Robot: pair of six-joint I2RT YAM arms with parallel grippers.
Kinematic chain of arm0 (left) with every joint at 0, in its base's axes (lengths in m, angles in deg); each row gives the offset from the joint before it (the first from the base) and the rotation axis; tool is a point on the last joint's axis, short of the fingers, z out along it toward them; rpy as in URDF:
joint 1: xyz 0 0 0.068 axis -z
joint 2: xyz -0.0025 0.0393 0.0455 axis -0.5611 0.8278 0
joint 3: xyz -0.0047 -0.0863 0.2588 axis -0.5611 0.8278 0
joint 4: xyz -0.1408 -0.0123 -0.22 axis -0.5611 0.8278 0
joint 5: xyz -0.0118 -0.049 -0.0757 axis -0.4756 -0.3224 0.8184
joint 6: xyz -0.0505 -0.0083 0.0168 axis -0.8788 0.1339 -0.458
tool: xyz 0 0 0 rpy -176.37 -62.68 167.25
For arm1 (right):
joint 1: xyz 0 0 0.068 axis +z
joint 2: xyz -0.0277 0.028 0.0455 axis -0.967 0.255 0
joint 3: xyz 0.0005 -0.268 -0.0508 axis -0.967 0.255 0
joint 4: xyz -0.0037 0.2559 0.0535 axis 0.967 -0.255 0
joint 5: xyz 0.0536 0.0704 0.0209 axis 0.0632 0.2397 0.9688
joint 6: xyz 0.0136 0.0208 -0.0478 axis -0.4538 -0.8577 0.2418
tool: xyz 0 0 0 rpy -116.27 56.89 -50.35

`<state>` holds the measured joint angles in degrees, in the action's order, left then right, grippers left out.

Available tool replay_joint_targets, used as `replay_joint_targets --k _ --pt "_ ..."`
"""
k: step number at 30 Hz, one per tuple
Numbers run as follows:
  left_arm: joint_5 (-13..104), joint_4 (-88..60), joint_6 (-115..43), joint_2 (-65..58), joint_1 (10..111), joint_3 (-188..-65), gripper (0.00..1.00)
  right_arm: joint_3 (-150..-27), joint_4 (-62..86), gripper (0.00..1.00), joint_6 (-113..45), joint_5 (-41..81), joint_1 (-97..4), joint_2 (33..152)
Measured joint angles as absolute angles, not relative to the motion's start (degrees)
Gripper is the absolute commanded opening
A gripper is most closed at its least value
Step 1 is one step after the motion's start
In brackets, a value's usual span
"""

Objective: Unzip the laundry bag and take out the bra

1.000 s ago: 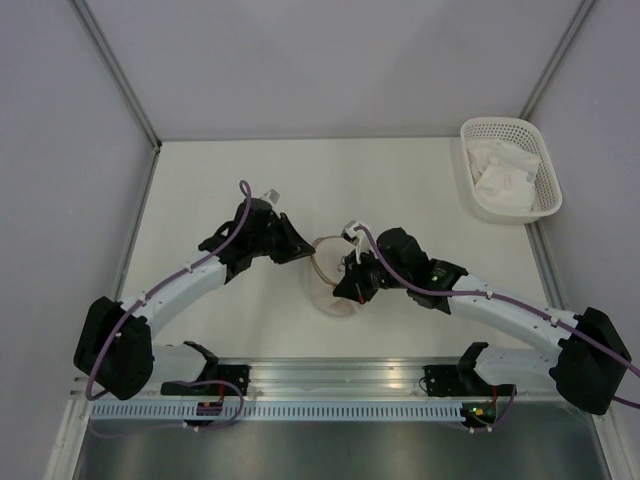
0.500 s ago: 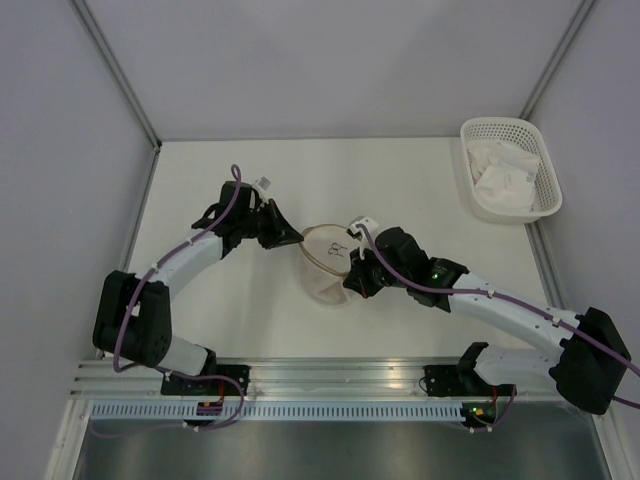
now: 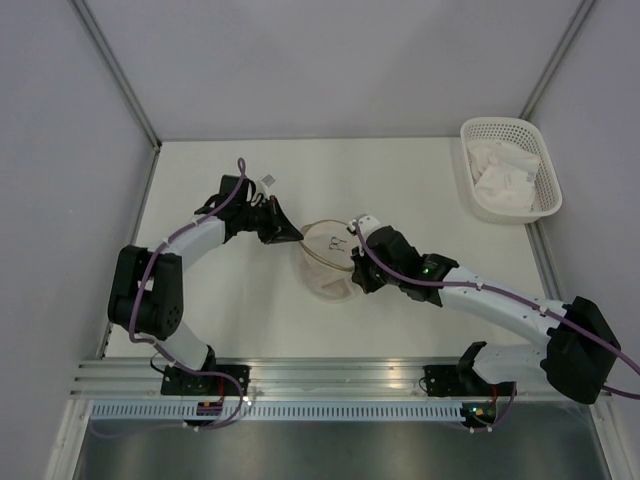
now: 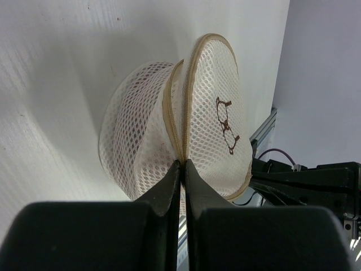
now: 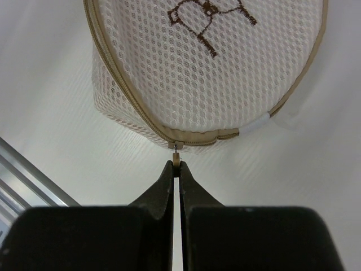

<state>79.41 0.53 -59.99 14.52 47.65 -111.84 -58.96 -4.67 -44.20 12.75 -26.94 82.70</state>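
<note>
**Laundry Bag Being Held From Both Sides, Zip Under Tension**

The laundry bag (image 3: 328,262) is being held tipped on its side at the middle of the table (image 3: 420,180), between the two arms. Its flap (image 4: 217,113), the one with the bra drawing, is being turned up and away from the dome. The left gripper (image 4: 181,164) is being kept clamped on the zip rim (image 4: 186,101), right where flap and dome meet. The tiny zip pull (image 5: 176,153) is being pinched between the closed tips of the right gripper (image 5: 176,165).

A gap is being shown between flap and dome in the left wrist view. The bra cannot be made out through the mesh.

The danger lies in that slender pinch. If the pull is being tugged off the line of the zip, it may be lost from the tips. If the left hold is being loosened, the whole bag is likely to be dragged along rather than unzipped. Mesh may also be caught in the slider.
</note>
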Motion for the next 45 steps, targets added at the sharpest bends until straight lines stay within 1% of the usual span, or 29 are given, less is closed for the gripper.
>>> replay_joint_targets --k 10,22,23,24,25,26,27,28,29,30,31,32,33,36,41,44,45 --pt "81.3 1.3 -59.2 15.6 47.0 -113.0 0.05 -62.3 -9.3 0.01 -44.7 2.7 -26.7 83.7" --pt "83.0 1.4 -59.1 15.6 47.0 -113.1 0.04 -65.1 -13.0 0.0 -47.5 -6.7 -26.6 89.7" --pt "83.2 1.3 -59.1 15.6 47.0 -113.1 0.04 -65.3 -13.1 0.03 -47.8 -7.1 -26.6 89.9" --pt "83.4 1.3 -59.1 15.6 47.0 -113.1 0.06 -65.3 -13.1 0.16 -47.9 -7.3 -26.6 89.9" --pt "83.6 1.3 -59.1 15.6 47.0 -113.1 0.08 -65.3 -13.2 0.39 -48.2 -7.3 -26.6 89.9" --pt "83.7 1.3 -59.1 15.6 47.0 -113.1 0.11 -65.4 -13.3 0.49 -48.6 -7.4 -26.6 89.9" --pt "83.7 1.3 -59.1 15.6 47.0 -113.1 0.23 -65.4 -13.7 0.61 -48.6 -7.5 -26.6 89.9" --pt "83.7 1.3 -59.1 15.6 46.8 -113.1 0.3 -65.4 -14.2 0.72 -48.5 -7.4 -26.6 89.8" --pt "83.7 1.3 -59.3 15.4 46.7 -113.0 0.37 -65.4 -14.5 0.77 -48.5 -7.1 -26.6 89.6" --pt "83.7 1.3 -59.5 15.2 46.6 -113.0 0.52 -65.4 -14.9 0.8 -48.3 -6.6 -26.7 89.1" --pt "83.7 1.2 -59.6 14.6 46.6 -112.8 0.6 -65.4 -15.1 0.83 -48.0 -6.2 -26.7 88.4" --pt "83.6 1.2 -59.9 13.7 46.5 -112.3 0.7 -65.4 -15.3 0.84 -48.0 -5.5 -26.6 87.3" --pt "83.5 1.2 -60.2 12.4 46.5 -111.6 0.73 -65.4 -15.3 0.84 -47.9 -4.7 -26.6 86.0" --pt "82.7 1.2 -61.1 8.0 46.5 -109.6 0.78 -65.4 -15.4 0.85 -47.3 -1.0 -26.7 81.6" --pt "80.7 0.7 -62.6 1.5 46.5 -105.7 0.79 -65.5 -15.1 0.84 -46.4 5.9 -26.7 76.0" --pt "77.3 0.8 -63.5 -3.2 46.5 -102.3 0.81 -67.2 -14.9 0.8 -45.7 8.7 -26.6 75.6" --pt "75.7 1.1 -63.9 -5.0 46.5 -101.3 0.82 -68.3 -14.8 0.77 -45.5 9.5 -26.6 76.3"
